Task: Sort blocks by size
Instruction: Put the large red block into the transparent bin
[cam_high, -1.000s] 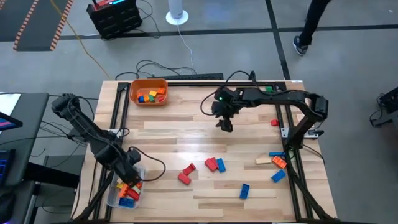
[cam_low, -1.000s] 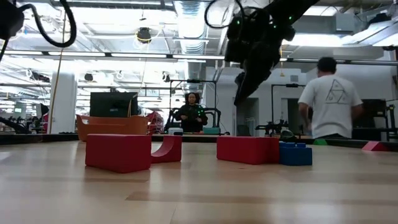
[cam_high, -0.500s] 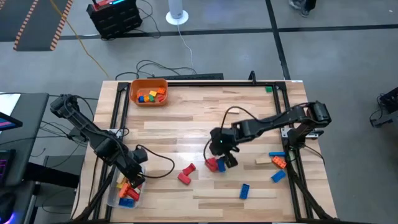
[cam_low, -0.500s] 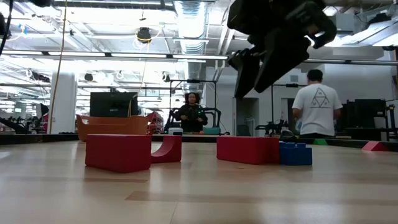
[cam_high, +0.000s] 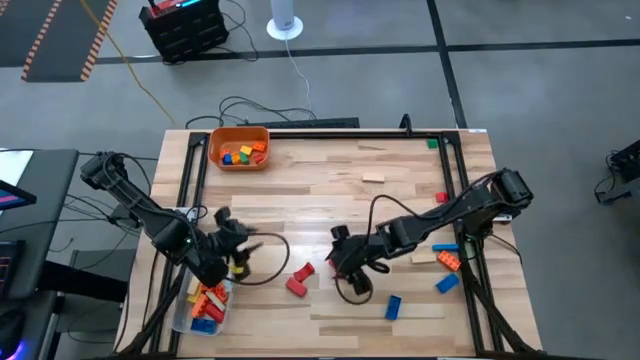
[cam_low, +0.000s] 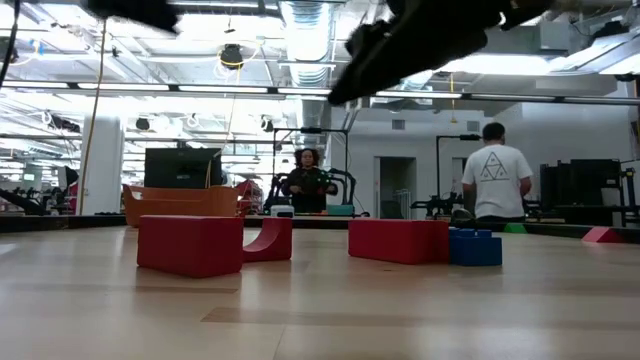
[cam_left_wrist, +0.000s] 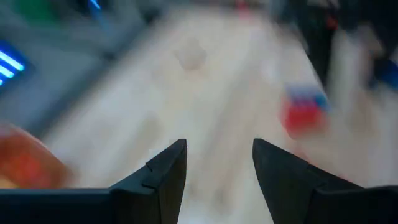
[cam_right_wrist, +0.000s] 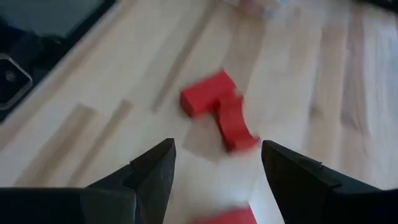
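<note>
Right pincer (cam_high: 352, 280) is spread empty, aimed at red blocks (cam_right_wrist: 217, 112) near worktop six o'clock — a grab is probably needed next.

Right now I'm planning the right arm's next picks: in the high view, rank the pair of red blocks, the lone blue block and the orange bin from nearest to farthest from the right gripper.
From the right gripper:
1. Pair of red blocks, just toward the left arm's side.
2. Lone blue block, near the table's front edge; close to the first in distance.
3. Orange bin, at the far back corner on the left arm's side.

orange bin (cam_high: 238, 147) at far left corner of wooden surface (cam_high: 330, 195); clear tub (cam_high: 184, 313) at near left edge; person (cam_low: 497, 170) standing in room behind
</note>
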